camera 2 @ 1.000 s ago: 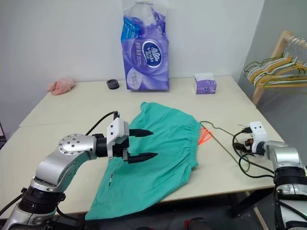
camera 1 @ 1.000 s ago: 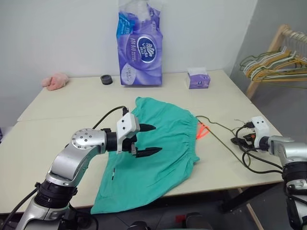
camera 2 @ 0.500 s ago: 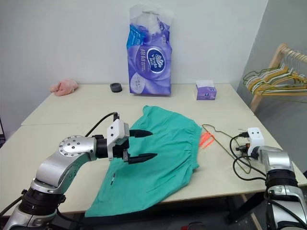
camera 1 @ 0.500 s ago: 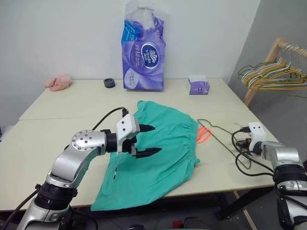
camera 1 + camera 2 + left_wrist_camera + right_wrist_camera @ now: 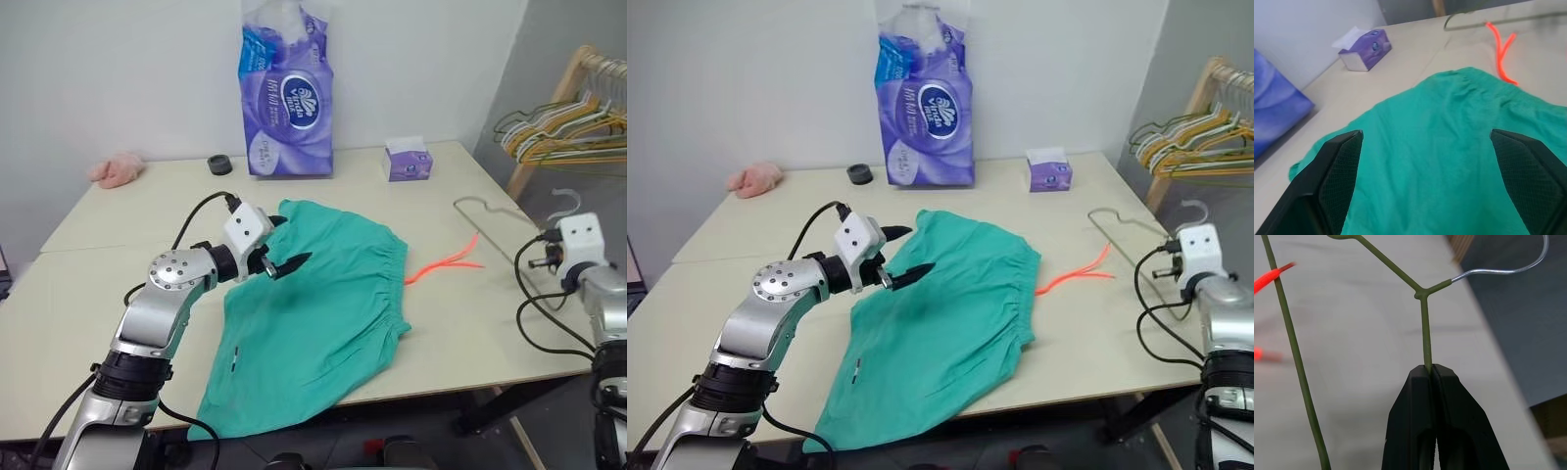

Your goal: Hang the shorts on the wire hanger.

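Shorts (image 5: 313, 294) lie flat under the left arm's spread fingers (image 5: 1337, 181); right fingers (image 5: 1435, 396) clench the wire hanger (image 5: 1425, 333).

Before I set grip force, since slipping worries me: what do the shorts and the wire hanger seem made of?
The shorts: soft woven-looking teal fabric, matte, wrinkling and gathered at the waistband; likely light cotton or polyester. The wire hanger, pinched in the right gripper: thin stiff metal wire, matte olive-green coating on the body, bare shiny silver hook.
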